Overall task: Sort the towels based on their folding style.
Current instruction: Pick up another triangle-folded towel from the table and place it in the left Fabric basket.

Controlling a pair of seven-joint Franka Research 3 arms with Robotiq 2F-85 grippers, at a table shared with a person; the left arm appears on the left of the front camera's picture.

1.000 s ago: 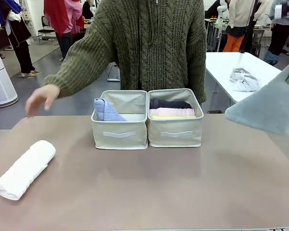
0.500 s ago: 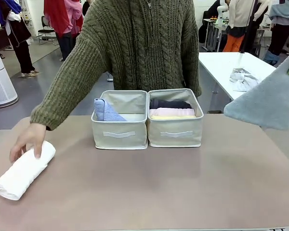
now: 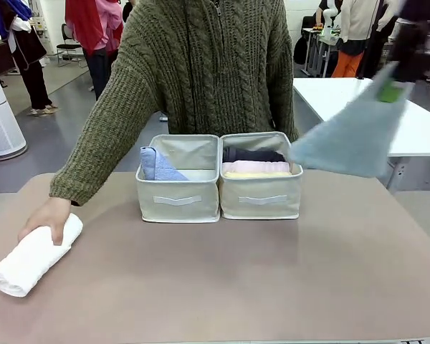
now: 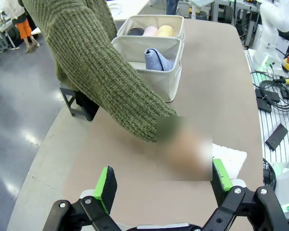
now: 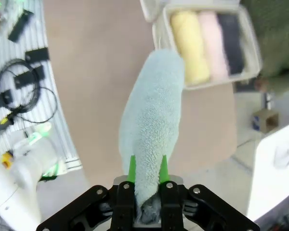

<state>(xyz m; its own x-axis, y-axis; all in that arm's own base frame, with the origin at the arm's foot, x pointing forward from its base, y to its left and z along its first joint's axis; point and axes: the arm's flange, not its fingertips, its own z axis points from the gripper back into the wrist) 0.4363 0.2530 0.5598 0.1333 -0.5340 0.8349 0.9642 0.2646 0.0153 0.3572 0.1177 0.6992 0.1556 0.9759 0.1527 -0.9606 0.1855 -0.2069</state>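
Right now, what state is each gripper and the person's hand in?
Left gripper: open, empty.
Right gripper: shut on the grey-teal towel.
Person's hand: resting on the white towel.

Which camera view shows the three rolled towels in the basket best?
The right wrist view: it looks down on the yellow roll, pink roll and dark grey roll along their full length. The front view shows strips of them above the basket rim; the left wrist view shows their small round ends.

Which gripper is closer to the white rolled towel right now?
Left. The left gripper hovers open well above the white rolled towel; the right gripper is far across the table, holding the grey-teal towel.
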